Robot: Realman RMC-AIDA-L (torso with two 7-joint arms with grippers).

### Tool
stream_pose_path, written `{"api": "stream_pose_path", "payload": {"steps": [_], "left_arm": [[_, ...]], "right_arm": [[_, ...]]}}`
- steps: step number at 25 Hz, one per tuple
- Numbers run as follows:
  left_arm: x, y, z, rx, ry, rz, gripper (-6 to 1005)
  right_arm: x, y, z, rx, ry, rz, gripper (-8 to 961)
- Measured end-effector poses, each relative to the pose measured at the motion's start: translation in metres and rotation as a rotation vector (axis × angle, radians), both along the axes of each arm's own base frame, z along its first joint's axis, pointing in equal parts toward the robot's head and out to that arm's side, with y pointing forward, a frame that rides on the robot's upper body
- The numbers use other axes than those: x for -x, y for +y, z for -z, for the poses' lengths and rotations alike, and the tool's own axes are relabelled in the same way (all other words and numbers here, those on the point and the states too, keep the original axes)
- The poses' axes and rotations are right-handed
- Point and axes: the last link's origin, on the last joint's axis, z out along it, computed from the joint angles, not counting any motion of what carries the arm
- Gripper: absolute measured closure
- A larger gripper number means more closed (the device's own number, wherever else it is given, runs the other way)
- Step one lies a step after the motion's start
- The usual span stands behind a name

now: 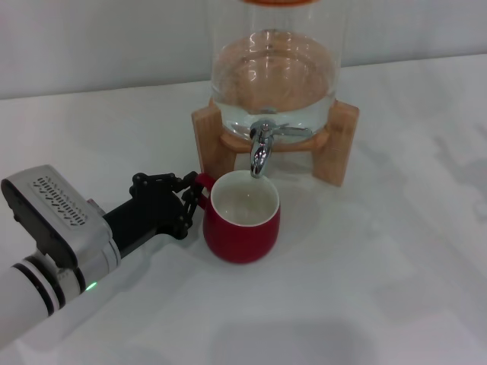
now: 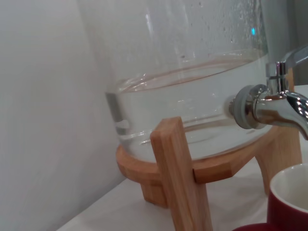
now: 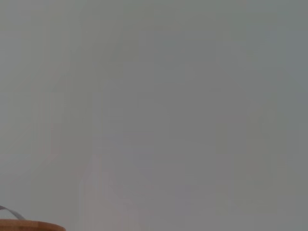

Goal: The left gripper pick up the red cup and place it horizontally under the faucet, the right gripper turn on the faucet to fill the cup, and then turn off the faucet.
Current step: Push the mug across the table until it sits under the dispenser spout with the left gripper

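Observation:
The red cup (image 1: pixel 242 228) stands upright on the white table, its white inside open right under the spout of the chrome faucet (image 1: pixel 261 148). My left gripper (image 1: pixel 195 195) reaches in from the left, and its black fingers are closed around the cup's small red handle. In the left wrist view the faucet (image 2: pixel 274 103) juts out of the glass dispenser (image 2: pixel 183 96), with the cup's rim (image 2: pixel 288 192) just below it. No water runs from the spout. The right gripper shows in no view.
The glass dispenser (image 1: pixel 274 76) holds water and sits on a wooden stand (image 1: pixel 342 144) at the back centre. The white table (image 1: pixel 380 289) spreads to the right and front. The right wrist view shows a pale wall and a wooden edge (image 3: pixel 29 225).

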Motion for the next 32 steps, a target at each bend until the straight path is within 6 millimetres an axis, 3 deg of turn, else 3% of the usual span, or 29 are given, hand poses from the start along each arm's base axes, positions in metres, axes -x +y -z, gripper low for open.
{"api": "stream_pose_path", "payload": {"steps": [25, 32], "left_arm": [[0.0, 0.0045, -0.0003, 0.002, 0.006, -0.022, 897], [0.0005, 0.0052, -0.0006, 0.005, 0.004, -0.031, 813]], "right_arm": [[0.0005, 0.0013, 0.0002, 0.002, 0.0, 0.0, 98], [0.0006, 0.0018, 0.0003, 0.002, 0.0, 0.0, 98]]}}
